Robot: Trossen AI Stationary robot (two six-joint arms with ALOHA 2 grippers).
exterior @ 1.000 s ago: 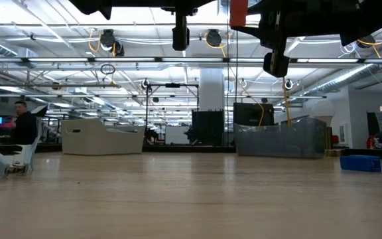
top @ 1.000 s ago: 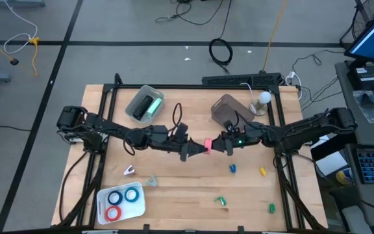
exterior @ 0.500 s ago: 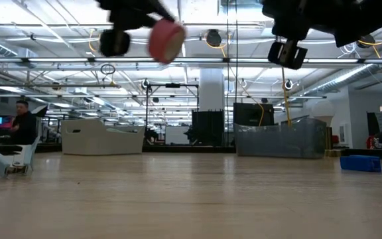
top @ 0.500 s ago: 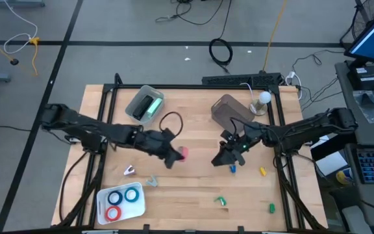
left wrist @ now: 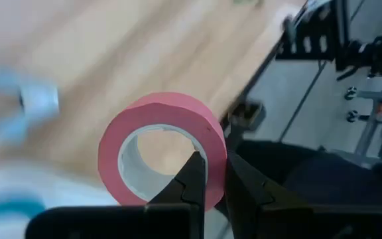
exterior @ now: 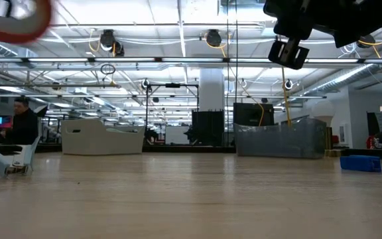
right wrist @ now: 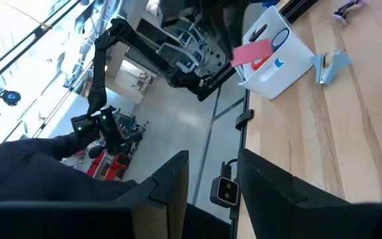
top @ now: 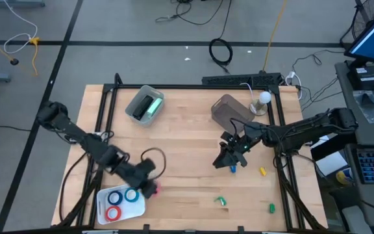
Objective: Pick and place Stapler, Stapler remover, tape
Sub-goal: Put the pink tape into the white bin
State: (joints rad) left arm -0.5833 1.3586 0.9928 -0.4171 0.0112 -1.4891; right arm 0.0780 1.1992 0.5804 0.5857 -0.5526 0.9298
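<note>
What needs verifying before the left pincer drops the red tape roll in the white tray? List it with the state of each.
1. Left pincer shut on the red ring-shaped tape roll, wall pinched between the fingers: ok.
2. Roll over the white rectangular tray: not ok, it hangs at the tray's right edge.
3. Free space in the tray beside two blue rolls and one red roll: ok.
4. Right pincer apart from the tray, open and empty: ok.
5. Roll's height above the tray: not ok, still well above it.

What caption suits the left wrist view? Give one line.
Left gripper pinching the wall of a red tape roll above the wooden table.
</note>
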